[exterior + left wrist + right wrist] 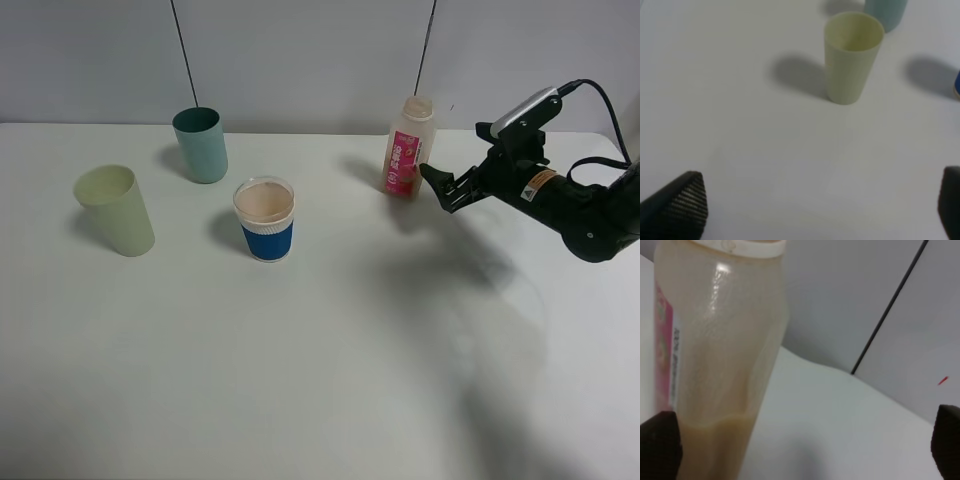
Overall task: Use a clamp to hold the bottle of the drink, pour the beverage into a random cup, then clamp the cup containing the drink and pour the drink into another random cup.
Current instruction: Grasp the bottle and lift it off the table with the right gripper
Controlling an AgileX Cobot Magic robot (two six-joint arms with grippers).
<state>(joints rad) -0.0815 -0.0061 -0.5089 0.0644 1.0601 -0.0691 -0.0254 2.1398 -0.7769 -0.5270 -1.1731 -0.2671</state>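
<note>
Right hand (pixel 440 188) was open right at the bottle (pixel 409 145), not clamped on it. Left hand (pixel 815 205) was open over the desk (pixel 320 380); blue-sleeved cup (pixel 266 222) held peach drink (pixel 264 203).

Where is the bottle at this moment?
In the exterior high view the bottle stands upright at the back right of the table, right of the blue-sleeved cup, with the open right gripper close on its right.

The bottle (pixel 409 147) is stood upright and uncapped, with a little peach-tan beverage (pixel 715 440) at its base. The clamp (pixel 438 187) is held just beside it, jaws spread wide. More milky drink is held in the blue-sleeved cup (pixel 267 225). The pale yellow-green tumbler (pixel 115 210) is stood empty, apart.
</note>
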